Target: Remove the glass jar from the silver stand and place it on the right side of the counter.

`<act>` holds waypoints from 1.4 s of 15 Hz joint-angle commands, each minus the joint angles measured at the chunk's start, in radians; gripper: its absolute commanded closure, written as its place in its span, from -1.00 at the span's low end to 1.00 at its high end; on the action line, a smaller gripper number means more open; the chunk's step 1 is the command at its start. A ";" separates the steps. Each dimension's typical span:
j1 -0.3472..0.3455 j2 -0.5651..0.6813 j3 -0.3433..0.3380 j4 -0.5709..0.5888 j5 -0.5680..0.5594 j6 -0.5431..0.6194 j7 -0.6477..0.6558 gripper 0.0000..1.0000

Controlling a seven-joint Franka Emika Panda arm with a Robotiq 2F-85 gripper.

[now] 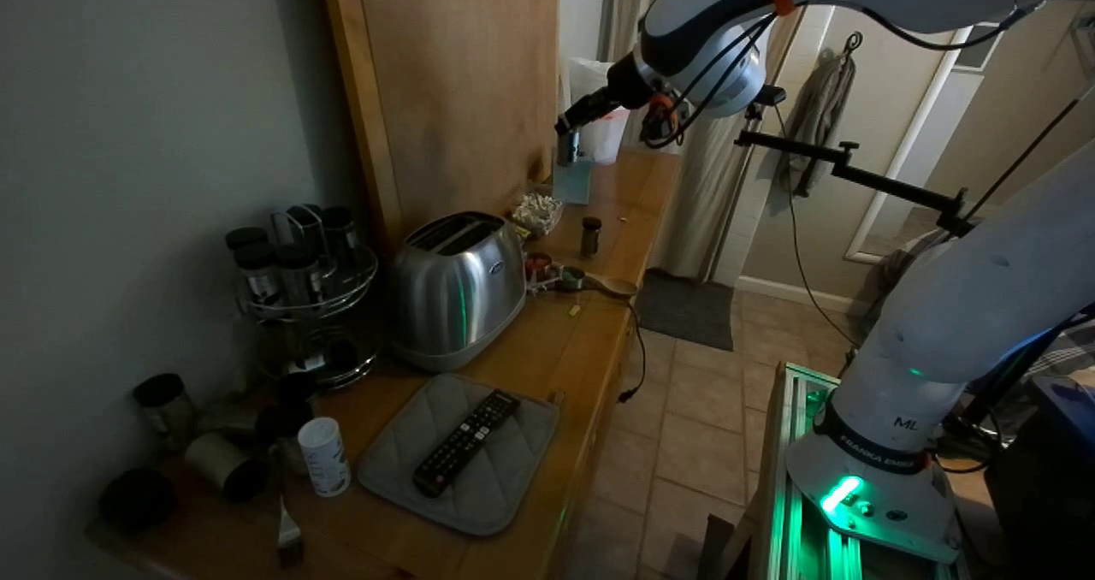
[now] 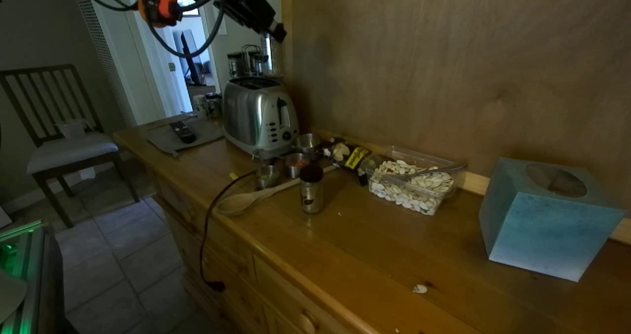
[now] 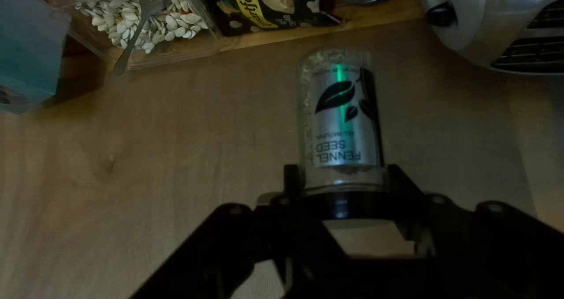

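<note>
My gripper point(image 1: 565, 123) is shut on a glass jar point(image 1: 567, 149) near its dark cap and holds it upright in the air above the counter point(image 1: 547, 366). In the wrist view the jaws point(image 3: 343, 180) sit on both sides of the jar point(image 3: 339, 113), labelled fennel seed. The gripper point(image 2: 277, 31) and held jar point(image 2: 271, 57) also show in an exterior view, above the toaster in the picture. The silver stand point(image 1: 342, 296) holds several similar jars beside the toaster. Another dark-capped jar point(image 1: 590, 236) stands on the counter; it shows again in an exterior view point(image 2: 311, 192).
A chrome toaster point(image 2: 256, 115), measuring cups point(image 2: 297, 164), a wooden spoon point(image 2: 241, 202), a seed tub point(image 2: 411, 188) and a blue tissue box point(image 2: 547, 220) stand on the counter. A remote point(image 1: 466, 441) lies on a grey pad. Loose jars lie near a white bottle point(image 1: 324, 458). A wooden panel point(image 2: 443, 68) rises behind.
</note>
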 commanded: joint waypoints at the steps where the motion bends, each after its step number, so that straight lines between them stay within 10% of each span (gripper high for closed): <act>1: -0.027 0.039 0.009 0.021 -0.013 0.022 0.030 0.50; 9: -0.198 0.201 0.017 0.115 -0.077 0.045 0.157 0.50; 21: -0.230 0.411 -0.014 0.153 -0.031 0.327 0.151 0.50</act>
